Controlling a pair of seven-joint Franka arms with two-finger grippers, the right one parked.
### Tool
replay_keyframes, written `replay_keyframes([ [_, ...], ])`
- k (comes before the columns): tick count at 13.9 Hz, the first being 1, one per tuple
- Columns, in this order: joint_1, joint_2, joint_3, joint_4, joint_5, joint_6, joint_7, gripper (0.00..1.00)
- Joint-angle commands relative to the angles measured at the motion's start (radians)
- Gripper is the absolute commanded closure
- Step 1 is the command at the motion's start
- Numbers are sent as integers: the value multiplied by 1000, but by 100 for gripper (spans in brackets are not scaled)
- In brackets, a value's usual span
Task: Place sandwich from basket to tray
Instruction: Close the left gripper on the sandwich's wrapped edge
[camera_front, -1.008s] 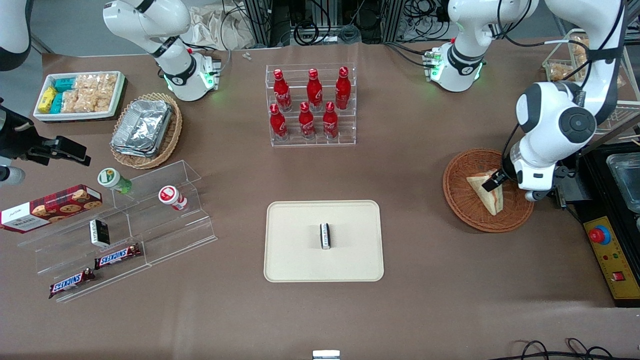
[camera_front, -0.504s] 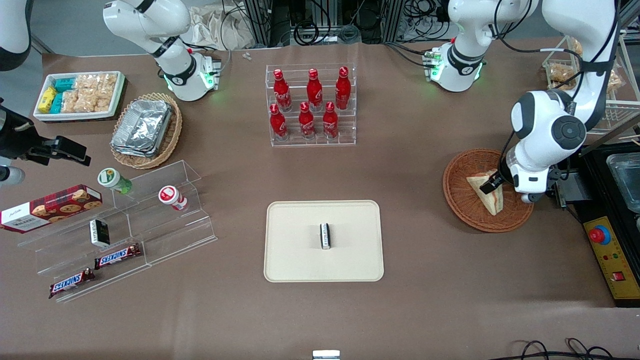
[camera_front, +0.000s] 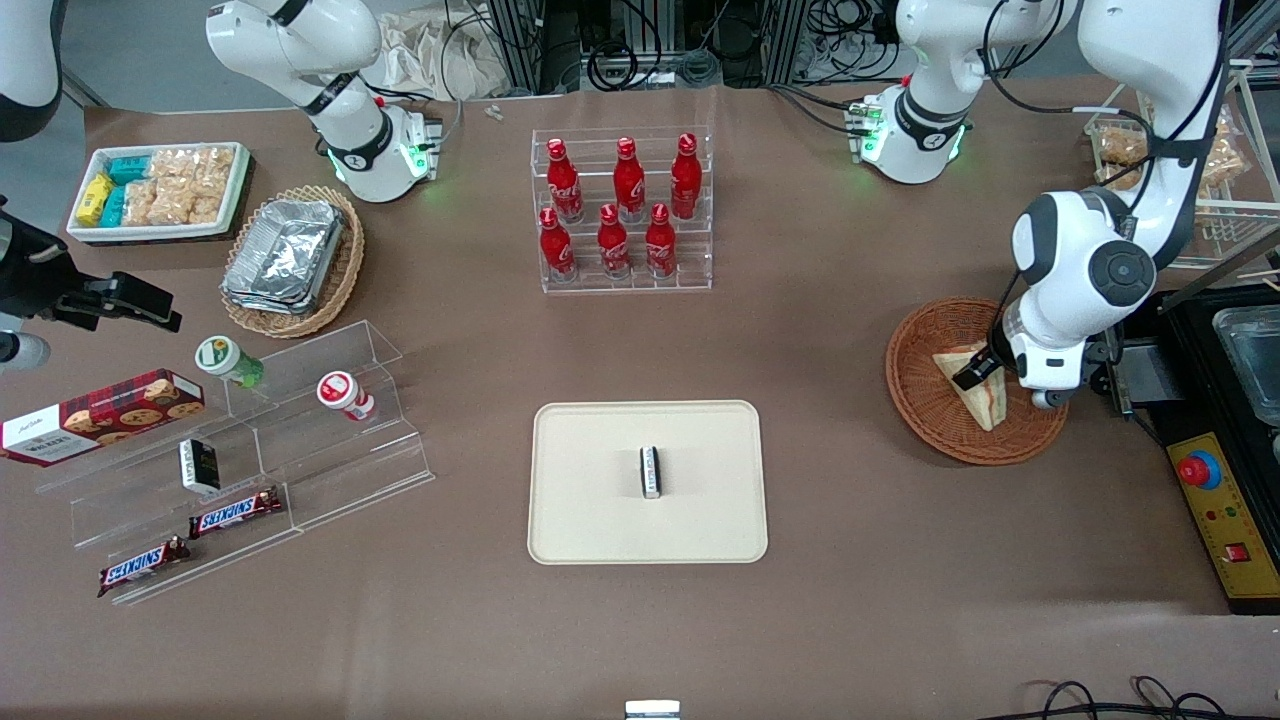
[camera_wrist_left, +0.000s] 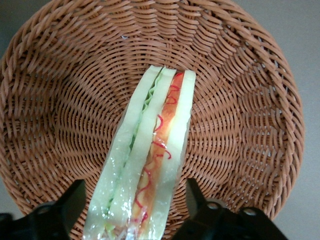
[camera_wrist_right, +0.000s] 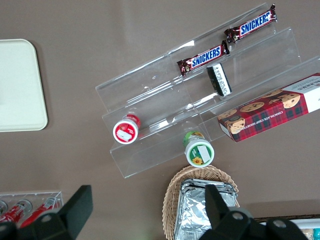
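- Reaching for the sandwich (camera_front: 975, 388) is the step in hand: the gripper (camera_front: 978, 372) sits low inside the basket (camera_front: 930, 420), right over the wedge, and nothing has been lifted yet.
- In the left wrist view the two fingers (camera_wrist_left: 57, 210) stand apart, one on each flat bread face of the sandwich (camera_wrist_left: 150, 160), with a visible gap on both sides. The gripper (camera_wrist_left: 137, 210) is released and straddling the wedge, not clamped on it.
- The sandwich lies in the basket (camera_wrist_left: 240, 115) with its red-orange and green cut edge facing up toward the wrist camera. It looks to be wrapped in clear film.
- The basket stands near the bench edge at the working arm's end.
- The tray (camera_front: 590, 520) lies mid-bench, toward the front-camera edge and well apart from the basket. A small dark packet (camera_front: 651, 471) stands at its centre.
- The next move, as I judge it, calls for closing the fingers evenly on the two bread faces, perhaps after settling a little lower. The bread is probably soft, so a hard squeeze could crush it, and the film may be slippery.
- After that comes a lift clear of the basket rim, a carry across to the tray, and a set-down on bare tray surface beside the packet.
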Motion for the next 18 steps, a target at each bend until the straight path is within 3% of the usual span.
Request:
replay_keyframes([
  [1,7,-5,-3,-19,21,37,-30,100],
  [18,5,-34,-7,18,21,11,-15,100],
])
